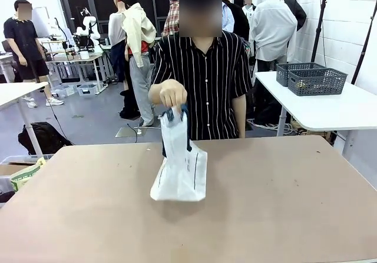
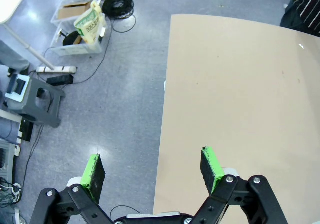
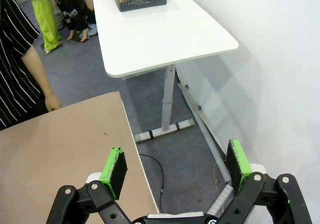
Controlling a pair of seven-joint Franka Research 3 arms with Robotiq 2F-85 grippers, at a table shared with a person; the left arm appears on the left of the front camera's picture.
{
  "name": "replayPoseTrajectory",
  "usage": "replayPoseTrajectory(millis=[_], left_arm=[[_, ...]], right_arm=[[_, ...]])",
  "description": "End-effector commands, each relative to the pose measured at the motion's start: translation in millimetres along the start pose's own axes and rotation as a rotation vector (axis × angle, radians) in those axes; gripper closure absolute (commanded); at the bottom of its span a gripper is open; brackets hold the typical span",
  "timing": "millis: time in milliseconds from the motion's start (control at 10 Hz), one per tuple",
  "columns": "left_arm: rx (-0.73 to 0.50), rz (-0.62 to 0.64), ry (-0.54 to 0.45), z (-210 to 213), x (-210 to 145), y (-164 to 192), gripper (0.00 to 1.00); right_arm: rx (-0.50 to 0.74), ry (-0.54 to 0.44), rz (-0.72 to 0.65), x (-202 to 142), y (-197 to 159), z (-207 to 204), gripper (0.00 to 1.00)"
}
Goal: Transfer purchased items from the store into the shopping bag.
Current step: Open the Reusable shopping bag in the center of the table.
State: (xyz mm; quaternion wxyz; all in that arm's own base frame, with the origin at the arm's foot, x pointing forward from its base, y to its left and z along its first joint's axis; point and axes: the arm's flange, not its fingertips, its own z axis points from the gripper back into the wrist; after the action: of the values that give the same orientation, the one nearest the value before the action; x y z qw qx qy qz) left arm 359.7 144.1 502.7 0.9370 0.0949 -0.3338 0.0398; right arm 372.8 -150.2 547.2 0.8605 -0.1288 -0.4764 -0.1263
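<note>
The shopping bag (image 1: 179, 172), white crinkly plastic with dark handles, hangs just above the brown table (image 1: 283, 210) just left of centre. A person's hand (image 1: 172, 93) holds it up by the handles. My left gripper (image 2: 150, 156) hangs open and holds nothing, over the table's left edge (image 2: 167, 108) with floor below it. My right gripper (image 3: 175, 149) is also open and holds nothing, past the table's right edge (image 3: 127, 134). Two dark lattice baskets (image 1: 315, 80) sit on a white side table; I cannot tell which is the store. The purchased items are out of view.
The white side table (image 1: 341, 107) stands to the right of my table, with a gap of floor between them (image 3: 165, 164). A white wall (image 3: 270, 58) is close on the right. Clear bins (image 2: 80, 23) and cables lie on the floor to the left.
</note>
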Motion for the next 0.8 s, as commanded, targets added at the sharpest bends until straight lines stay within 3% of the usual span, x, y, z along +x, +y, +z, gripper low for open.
replayPoseTrajectory(millis=[0, 700], left_arm=[[0.006, -0.019, -0.001, 1.1, 0.0, 0.6, 0.00], [0.006, -0.019, -0.001, 1.1, 0.0, 0.6, 0.00]], right_arm=[[-0.001, 0.010, 0.016, -1.3, 0.1, -0.4, 0.00], [-0.001, 0.010, 0.016, -1.3, 0.1, -0.4, 0.00]])
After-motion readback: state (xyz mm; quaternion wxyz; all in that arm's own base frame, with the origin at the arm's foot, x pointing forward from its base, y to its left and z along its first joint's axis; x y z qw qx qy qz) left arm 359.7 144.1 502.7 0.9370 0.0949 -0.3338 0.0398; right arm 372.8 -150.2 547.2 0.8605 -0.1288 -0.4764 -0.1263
